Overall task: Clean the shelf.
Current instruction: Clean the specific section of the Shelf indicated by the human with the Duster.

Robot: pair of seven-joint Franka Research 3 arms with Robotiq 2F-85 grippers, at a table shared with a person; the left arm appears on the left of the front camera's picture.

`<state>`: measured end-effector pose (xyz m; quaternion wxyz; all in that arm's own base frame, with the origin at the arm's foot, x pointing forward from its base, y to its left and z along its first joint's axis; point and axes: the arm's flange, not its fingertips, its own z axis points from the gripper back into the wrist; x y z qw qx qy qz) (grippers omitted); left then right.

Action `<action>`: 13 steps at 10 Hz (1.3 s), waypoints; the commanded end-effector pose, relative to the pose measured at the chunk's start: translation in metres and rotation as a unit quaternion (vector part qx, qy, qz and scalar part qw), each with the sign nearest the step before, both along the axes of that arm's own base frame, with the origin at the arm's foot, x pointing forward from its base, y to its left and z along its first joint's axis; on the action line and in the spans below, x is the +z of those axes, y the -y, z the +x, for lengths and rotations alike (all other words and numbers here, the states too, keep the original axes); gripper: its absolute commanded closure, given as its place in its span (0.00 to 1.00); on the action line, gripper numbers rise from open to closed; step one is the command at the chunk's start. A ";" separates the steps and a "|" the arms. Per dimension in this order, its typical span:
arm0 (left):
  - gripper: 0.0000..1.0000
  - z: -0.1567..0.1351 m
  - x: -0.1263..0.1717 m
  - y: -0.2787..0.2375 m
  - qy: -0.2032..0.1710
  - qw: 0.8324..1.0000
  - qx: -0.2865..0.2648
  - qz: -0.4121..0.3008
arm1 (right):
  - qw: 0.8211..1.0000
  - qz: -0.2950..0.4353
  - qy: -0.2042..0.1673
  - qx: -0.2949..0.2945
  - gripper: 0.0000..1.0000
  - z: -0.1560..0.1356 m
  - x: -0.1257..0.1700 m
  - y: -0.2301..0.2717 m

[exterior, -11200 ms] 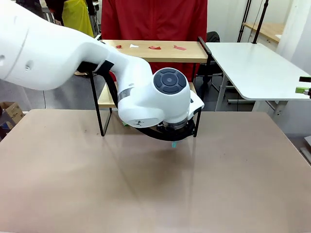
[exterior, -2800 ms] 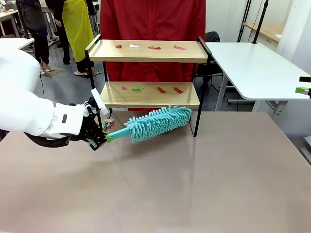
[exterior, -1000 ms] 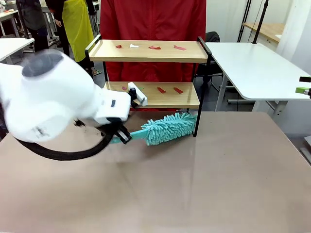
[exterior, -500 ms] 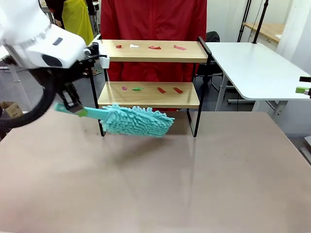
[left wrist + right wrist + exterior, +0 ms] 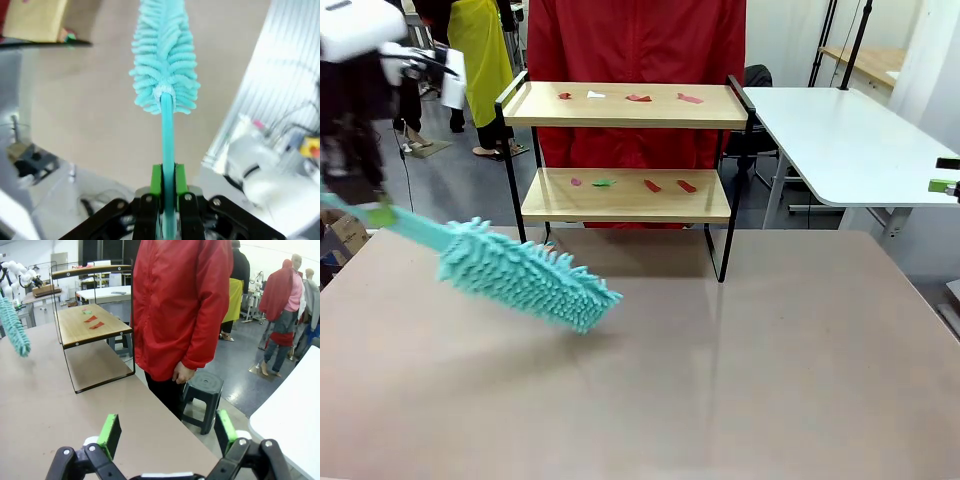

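1. The shelf stands at the far side of the table, just in front of a person in red.
2. As far as the frames show, some of the cleaning is done: scraps from under the shelf are swept to its left foot, but both boards are still uncleaned. The top board carries red scraps and a white one, and the lower board carries red ones and a green one.
3. The left gripper is clamped tight on the handle of the duster. It holds the duster out to the robot's left, with the fluffy head slanting down over the table, apart from the shelf (the arm is blurred in the front view).
4. The right gripper has its jaws spread wide with nothing between them. It hangs over the table's far side, beyond the shelf's end (near the person).
5. What is left, by my judgement, is the two boards: bring the duster head onto each board and sweep the scraps off.
6. No brand, label or writing can be read on the shelf, the duster or the grippers.
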<state>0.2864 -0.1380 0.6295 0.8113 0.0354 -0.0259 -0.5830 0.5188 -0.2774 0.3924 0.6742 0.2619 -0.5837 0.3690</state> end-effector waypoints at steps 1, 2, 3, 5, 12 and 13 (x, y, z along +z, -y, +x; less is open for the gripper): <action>0.87 0.000 0.031 -0.022 -0.055 0.998 -0.009 0.031 | 1.000 -0.002 -0.007 -0.002 0.00 0.001 0.006 -0.002; 0.87 -0.001 0.039 -0.034 -0.075 0.996 -0.011 0.054 | 1.000 -0.002 -0.007 -0.002 0.00 0.001 0.006 -0.002; 0.87 -0.002 0.043 -0.043 -0.094 0.993 -0.007 0.068 | 1.000 -0.002 -0.007 -0.002 0.00 0.001 0.006 -0.002; 0.87 0.003 0.047 -0.059 -0.111 0.991 -0.015 0.076 | 1.000 -0.002 -0.007 -0.002 0.00 0.001 0.006 -0.002; 0.87 0.000 0.040 -0.057 -0.109 0.991 0.002 0.077 | 1.000 -0.002 -0.007 -0.002 0.00 0.001 0.006 -0.002; 0.87 0.000 0.040 -0.057 -0.109 0.991 0.002 0.077 | 1.000 -0.002 -0.007 -0.002 0.00 0.001 0.006 -0.002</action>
